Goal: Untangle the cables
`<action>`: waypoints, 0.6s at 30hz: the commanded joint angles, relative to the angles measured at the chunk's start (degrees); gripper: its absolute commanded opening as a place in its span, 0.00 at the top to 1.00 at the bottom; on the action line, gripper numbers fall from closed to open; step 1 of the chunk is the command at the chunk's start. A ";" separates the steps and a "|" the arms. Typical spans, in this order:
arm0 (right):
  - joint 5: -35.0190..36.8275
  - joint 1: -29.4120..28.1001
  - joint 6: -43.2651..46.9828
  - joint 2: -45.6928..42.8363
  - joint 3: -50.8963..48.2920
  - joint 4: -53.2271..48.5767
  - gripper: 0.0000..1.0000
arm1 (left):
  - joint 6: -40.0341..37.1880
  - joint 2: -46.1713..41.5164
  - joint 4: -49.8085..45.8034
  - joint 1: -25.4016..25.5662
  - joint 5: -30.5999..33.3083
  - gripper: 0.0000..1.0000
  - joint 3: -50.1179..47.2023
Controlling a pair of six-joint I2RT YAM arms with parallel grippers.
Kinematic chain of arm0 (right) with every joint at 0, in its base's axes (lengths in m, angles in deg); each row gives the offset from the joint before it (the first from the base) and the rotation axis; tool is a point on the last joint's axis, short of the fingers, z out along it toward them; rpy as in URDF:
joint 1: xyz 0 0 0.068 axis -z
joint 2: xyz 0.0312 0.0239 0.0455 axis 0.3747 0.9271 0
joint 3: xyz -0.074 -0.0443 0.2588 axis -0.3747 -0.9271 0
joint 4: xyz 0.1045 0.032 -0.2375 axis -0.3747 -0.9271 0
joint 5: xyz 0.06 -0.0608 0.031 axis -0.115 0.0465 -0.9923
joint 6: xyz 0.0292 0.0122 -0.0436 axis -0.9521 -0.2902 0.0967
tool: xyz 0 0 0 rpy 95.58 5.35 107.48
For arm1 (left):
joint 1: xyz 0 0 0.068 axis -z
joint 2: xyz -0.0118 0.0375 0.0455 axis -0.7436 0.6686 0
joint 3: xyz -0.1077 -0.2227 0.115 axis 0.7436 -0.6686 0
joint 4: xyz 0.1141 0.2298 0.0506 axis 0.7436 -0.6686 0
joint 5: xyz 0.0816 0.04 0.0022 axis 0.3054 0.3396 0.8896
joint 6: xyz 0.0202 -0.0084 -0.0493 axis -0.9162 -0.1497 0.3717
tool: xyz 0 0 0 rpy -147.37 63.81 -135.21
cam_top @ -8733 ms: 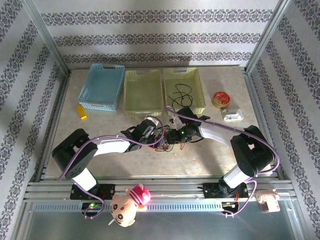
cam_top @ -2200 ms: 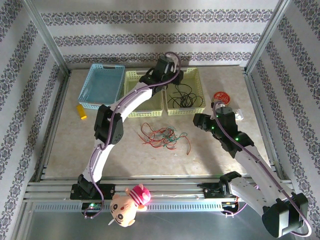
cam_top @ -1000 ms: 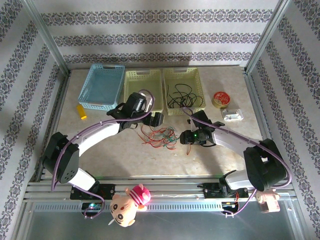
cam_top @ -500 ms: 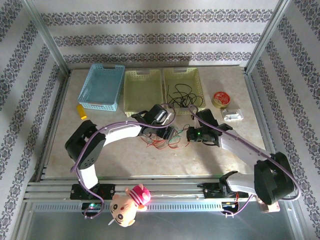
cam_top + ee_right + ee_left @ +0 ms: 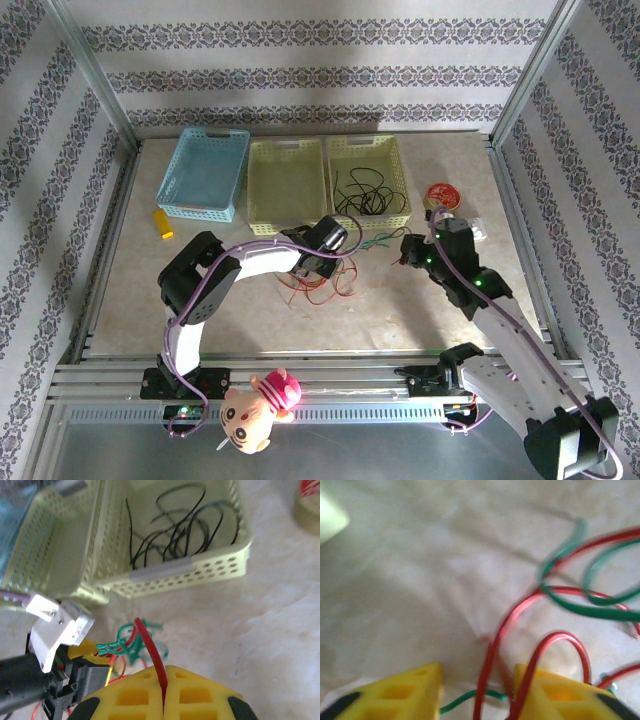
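Left wrist shows cables (image 5: 590, 611) looping red and green.

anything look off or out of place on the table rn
Yes: red and green cables lie in a tangled heap on the table, while the black cables sit in the right yellow basket. One red cable is pinched between the fingers of the right gripper.

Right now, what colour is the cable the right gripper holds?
Red; the cable shows best in the right wrist view.
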 commanded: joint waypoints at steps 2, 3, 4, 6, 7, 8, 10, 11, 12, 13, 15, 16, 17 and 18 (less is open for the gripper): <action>6.80 1.48 -0.82 -3.14 3.13 0.01 0.98 | -0.58 2.78 -2.88 0.40 -2.55 0.96 -3.52; 8.53 1.79 -0.63 -3.72 3.71 -0.48 0.98 | -0.59 2.78 -2.73 0.40 -2.90 1.00 -3.95; 9.85 2.20 -0.46 -4.24 4.04 -0.73 0.98 | -0.55 2.78 -2.54 0.40 -3.08 1.00 -4.51; 11.67 3.34 0.00 -5.38 4.66 -0.81 0.97 | -0.36 2.70 -2.04 0.40 -3.43 1.00 -5.54; 12.49 3.78 0.22 -5.75 4.92 -0.97 0.97 | -0.16 2.61 -1.90 0.40 -3.13 1.00 -6.03; 13.50 4.20 0.36 -6.13 5.19 -1.29 0.98 | -0.11 2.48 -1.90 0.40 -2.87 1.00 -6.52; 16.95 5.04 0.42 -7.02 6.00 -2.36 0.98 | -0.15 2.02 -1.99 0.40 -2.52 1.00 -7.54; 18.38 5.28 0.60 -7.50 6.20 -2.58 0.98 | -0.24 1.71 -1.99 0.40 -2.38 1.00 -8.05; 20.21 5.73 0.96 -8.09 6.38 -2.69 0.98 | -0.32 1.36 -2.12 0.40 -2.26 1.00 -8.46; 22.13 6.01 1.23 -8.70 6.62 -2.76 0.99 | -0.39 0.97 -2.18 0.40 -2.25 1.00 -8.94; 25.15 6.61 1.78 -9.61 7.28 -2.95 1.00 | -0.57 -0.20 -2.17 0.40 -2.24 1.00 -9.81; 25.69 7.06 2.21 -9.98 7.72 -2.80 1.00 | -0.83 -0.90 -2.03 0.40 -2.33 0.98 -10.32; 25.68 7.52 2.69 -10.17 8.23 -2.65 1.00 | -1.09 -1.58 -1.83 0.40 -2.42 0.92 -10.85; 25.13 8.10 3.32 -10.13 8.93 -2.60 1.00 | -1.43 -2.45 -1.65 0.40 -2.44 0.84 -11.40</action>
